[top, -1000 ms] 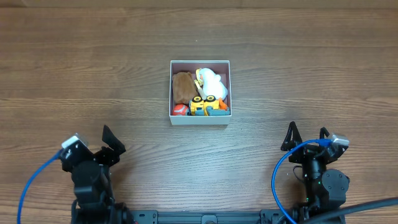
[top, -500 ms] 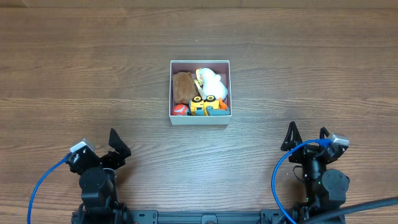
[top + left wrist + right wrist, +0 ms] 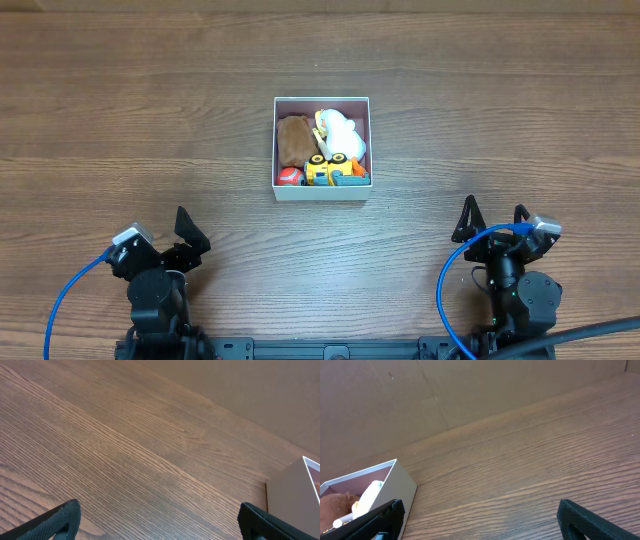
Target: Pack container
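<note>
Where the counter [image 3: 520,100] nears us, we see the left hand [image 3: 190,232] and right hand [image 3: 493,220], each spread apart and empty; the container [image 3: 322,190] sits mid-counter, holding toys [image 3: 335,135].

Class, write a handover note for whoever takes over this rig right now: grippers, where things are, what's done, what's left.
Left gripper: open, empty, at the near edge of the table.
Right gripper: open, empty, likewise.
Container: mid-table, holding a brown plush, white plush, yellow truck and red ball.
Done: packing looks finished; no toy shows outside it.
Left: probably nothing; confirm.
</note>
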